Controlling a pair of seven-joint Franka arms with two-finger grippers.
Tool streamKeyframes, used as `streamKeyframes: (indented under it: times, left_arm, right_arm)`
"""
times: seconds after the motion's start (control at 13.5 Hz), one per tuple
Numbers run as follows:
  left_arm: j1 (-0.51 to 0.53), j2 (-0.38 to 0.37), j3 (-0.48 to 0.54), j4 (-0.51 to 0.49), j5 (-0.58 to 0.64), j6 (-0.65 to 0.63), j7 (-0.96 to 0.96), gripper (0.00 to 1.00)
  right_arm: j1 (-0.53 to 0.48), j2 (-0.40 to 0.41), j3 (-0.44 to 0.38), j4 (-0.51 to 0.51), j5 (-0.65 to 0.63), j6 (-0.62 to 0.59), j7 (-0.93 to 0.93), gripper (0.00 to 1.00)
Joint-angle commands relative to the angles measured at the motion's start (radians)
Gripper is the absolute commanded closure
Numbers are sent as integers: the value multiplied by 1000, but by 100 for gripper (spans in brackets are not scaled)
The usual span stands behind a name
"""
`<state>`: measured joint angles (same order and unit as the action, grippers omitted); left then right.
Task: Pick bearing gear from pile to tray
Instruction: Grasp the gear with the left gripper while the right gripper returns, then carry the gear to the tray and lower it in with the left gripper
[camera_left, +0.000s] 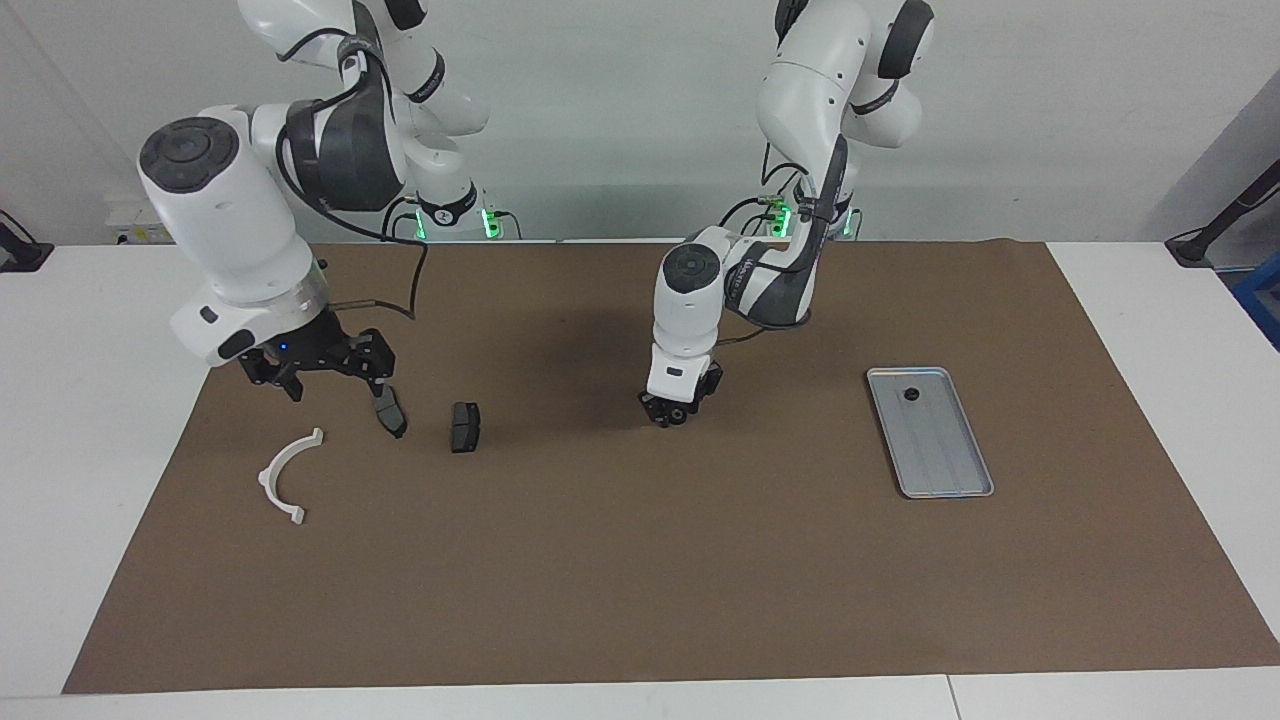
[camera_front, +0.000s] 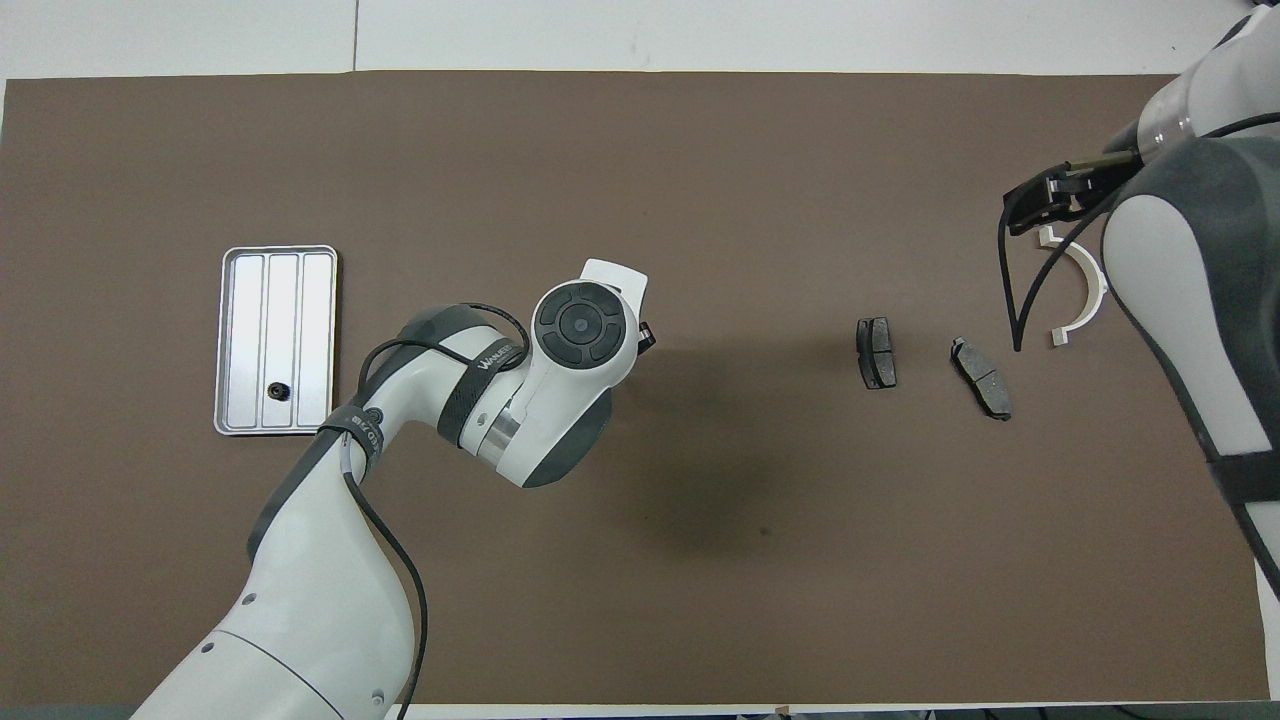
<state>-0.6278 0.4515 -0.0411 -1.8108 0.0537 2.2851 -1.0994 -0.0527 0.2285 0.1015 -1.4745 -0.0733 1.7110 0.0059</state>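
The silver tray (camera_left: 945, 455) (camera_front: 283, 300) lies toward the left arm's end of the mat. One small black bearing gear (camera_left: 911, 394) (camera_front: 279, 390) sits in its corner nearest the robots. The pile is a white half-ring bracket (camera_left: 285, 478) (camera_front: 1085, 285) and two dark brake pads (camera_left: 464, 427) (camera_left: 391, 411) (camera_front: 876, 352). My left gripper (camera_left: 668, 412) is down at the mat's middle, between pile and tray. Its wrist hides it in the overhead view. My right gripper (camera_left: 320, 372) hangs open and empty, raised over the pile.
A brown mat (camera_left: 640, 580) covers most of the white table (camera_left: 90, 380). The right arm's cable (camera_front: 1015, 300) dangles over the bracket. A black stand (camera_left: 1215, 230) sits at the table's corner by the left arm's end.
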Motion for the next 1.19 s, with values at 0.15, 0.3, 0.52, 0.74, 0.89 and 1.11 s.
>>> streamKeyframes:
  times: [0.15, 0.3, 0.52, 0.74, 0.89, 1.11]
  left_arm:
    - [17, -17, 15, 57, 25, -128, -21, 100]
    - [89, -91, 13, 30, 25, -174, 98, 100]
    - [297, -209, 9, -41, -1, -239, 437, 100]
    - [497, -208, 10, -47, -15, -233, 837, 100]
    - [559, -191, 10, -50, -15, -184, 958, 100]
    - [608, -128, 12, -61, -14, -83, 1030, 100]
  right_arm:
    - [92, -210, -120, -141, 30, -77, -34, 0]
    - [97, -247, -126, -148, 32, -109, -35, 0]
    - [96, -259, -126, -150, 74, -142, -37, 0]
    - [99, -258, -126, -167, 86, -145, -34, 0]
    - [100, -258, -126, -175, 87, -145, -30, 0]
    - [100, -256, -126, -175, 87, -142, -29, 0]
